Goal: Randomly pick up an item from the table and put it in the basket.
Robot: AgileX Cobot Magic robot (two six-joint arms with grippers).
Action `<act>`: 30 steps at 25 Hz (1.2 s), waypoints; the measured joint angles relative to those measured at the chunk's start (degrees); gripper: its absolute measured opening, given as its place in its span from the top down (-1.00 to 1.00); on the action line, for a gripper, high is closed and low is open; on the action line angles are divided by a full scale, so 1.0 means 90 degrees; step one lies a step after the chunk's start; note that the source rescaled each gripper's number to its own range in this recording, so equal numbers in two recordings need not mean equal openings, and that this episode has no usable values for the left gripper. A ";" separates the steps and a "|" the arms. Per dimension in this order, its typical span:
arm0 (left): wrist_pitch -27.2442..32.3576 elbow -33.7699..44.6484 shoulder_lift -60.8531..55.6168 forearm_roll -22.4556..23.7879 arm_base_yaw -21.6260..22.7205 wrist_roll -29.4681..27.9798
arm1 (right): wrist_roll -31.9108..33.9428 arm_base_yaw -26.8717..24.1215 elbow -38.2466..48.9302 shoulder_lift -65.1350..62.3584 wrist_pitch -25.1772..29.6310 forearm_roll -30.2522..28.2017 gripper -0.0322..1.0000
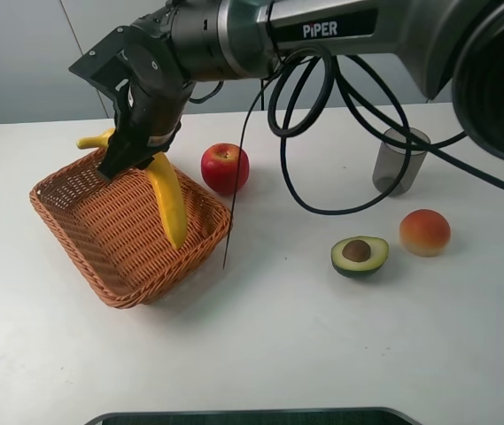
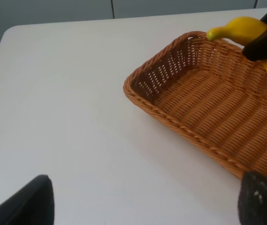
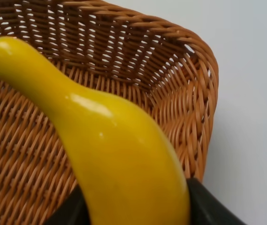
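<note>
Banana (image 1: pixel 170 199) hangs tilted over basket (image 1: pixel 114 232) on white table (image 1: pixel 322 341).

Wicker basket (image 2: pixel 208 108) on white table (image 2: pixel 67 93), banana (image 2: pixel 239 28) at its rim

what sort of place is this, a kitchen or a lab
Most likely a robot lab bench, not a kitchen: a plain white table, plastic-looking fruit like the banana and apple set out as props, and a cabled arm marked PIPER.

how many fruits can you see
4: banana in the right pincer at the basket, apple beside the basket, avocado half and peach-like fruit further right. None seem hidden.
</note>
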 joint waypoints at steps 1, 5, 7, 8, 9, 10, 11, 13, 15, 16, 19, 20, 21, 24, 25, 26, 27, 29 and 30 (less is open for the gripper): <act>0.0000 0.0000 0.0000 0.0000 0.0000 0.0000 | 0.0000 0.0000 0.0000 0.0000 0.0000 0.0000 0.89; 0.0000 0.0000 0.0000 0.0000 0.0000 0.0000 | 0.0000 0.0000 0.0000 0.0000 0.0050 0.0000 0.61; 0.0000 0.0000 0.0000 0.0000 0.0000 0.0000 | 0.0000 0.0000 0.0000 0.0000 0.0061 0.0000 0.11; 0.0000 0.0000 0.0000 0.0000 0.0000 0.0000 | 0.0000 0.0000 0.0000 0.0000 0.0076 0.0000 -0.12; 0.0000 0.0000 0.0000 0.0000 0.0000 0.0000 | 0.0000 0.0000 0.0000 0.0000 0.0076 0.0000 -0.30; 0.0000 0.0000 0.0000 0.0000 0.0000 0.0000 | 0.0000 0.0000 0.0000 0.0000 0.0076 0.0000 -0.46; 0.0000 0.0000 0.0000 0.0000 0.0000 0.0000 | 0.0000 0.0000 0.0000 0.0000 0.0076 0.0000 -0.59; 0.0000 0.0000 0.0000 0.0000 0.0000 0.0000 | 0.0000 0.0000 0.0000 -0.0031 0.0076 0.0000 -0.73; 0.0000 0.0000 0.0000 0.0000 0.0000 0.0000 | 0.0000 0.0000 0.0000 -0.0094 0.0090 0.0000 -0.82; 0.0000 0.0000 0.0000 0.0000 0.0000 0.0000 | 0.0000 0.0000 0.0000 -0.0159 0.0115 0.0000 -0.83; 0.0000 0.0000 0.0000 0.0000 0.0000 0.0000 | 0.0012 0.0000 0.0000 -0.0337 0.0219 0.0000 -0.84; 0.0000 0.0000 0.0000 0.0000 0.0000 0.0000 | 0.0047 0.0000 0.0000 -0.0389 0.0302 0.0014 -0.84; 0.0000 0.0000 0.0000 0.0000 0.0000 0.0000 | 0.0078 0.0000 0.0000 -0.0420 0.0419 0.0026 -0.84; 0.0000 0.0000 0.0000 0.0000 0.0000 0.0000 | 0.0240 -0.0089 0.0000 -0.0477 0.0885 0.0135 -0.85; 0.0000 0.0000 0.0000 0.0000 0.0000 0.0000 | 0.0261 -0.0137 0.0000 -0.0491 0.1102 0.0181 -0.85; 0.0000 0.0000 0.0000 0.0000 0.0000 0.0000 | 0.0292 -0.0197 0.0000 -0.0518 0.1322 0.0208 -0.85; 0.0000 0.0000 0.0000 0.0000 0.0000 0.0000 | 0.0341 -0.0273 0.0000 -0.0573 0.1504 0.0221 -0.85; 0.0000 0.0000 0.0000 0.0000 0.0000 0.0000 | 0.0478 -0.0422 0.0000 -0.0717 0.1892 0.0310 -0.85; 0.0000 0.0000 0.0000 0.0000 0.0000 0.0000 | 0.0572 -0.0513 0.0028 -0.0830 0.2026 0.0344 -0.85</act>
